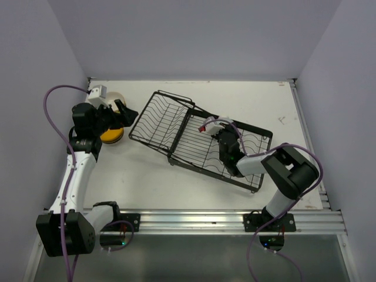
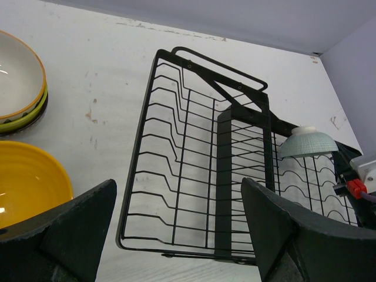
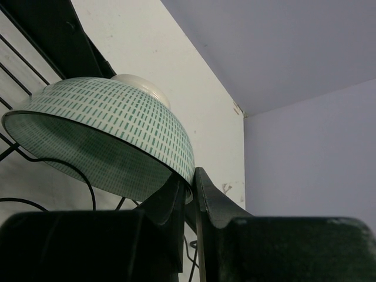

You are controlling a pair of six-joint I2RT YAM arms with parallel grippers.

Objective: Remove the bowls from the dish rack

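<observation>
So the table (image 1: pixel 247 100) is a plain white top, kinda scuffed and stained in spots. The black wire dish rack (image 2: pixel 226 176) sits on it at an angle, with both sections opened out across the surface. Off to the left there's an orange-yellow bowl (image 2: pixel 26 182) sitting right side up. Just beside it is a stack of bowls (image 2: pixel 17 76), a cream one nested on a yellow-green one. There's bare table between them and the rack.

Right gripper (image 3: pixel 191 179) pinches the rim of a pale teal bowl (image 3: pixel 106 117) — inverted over the dish rack (image 3: pixel 53 29).
</observation>
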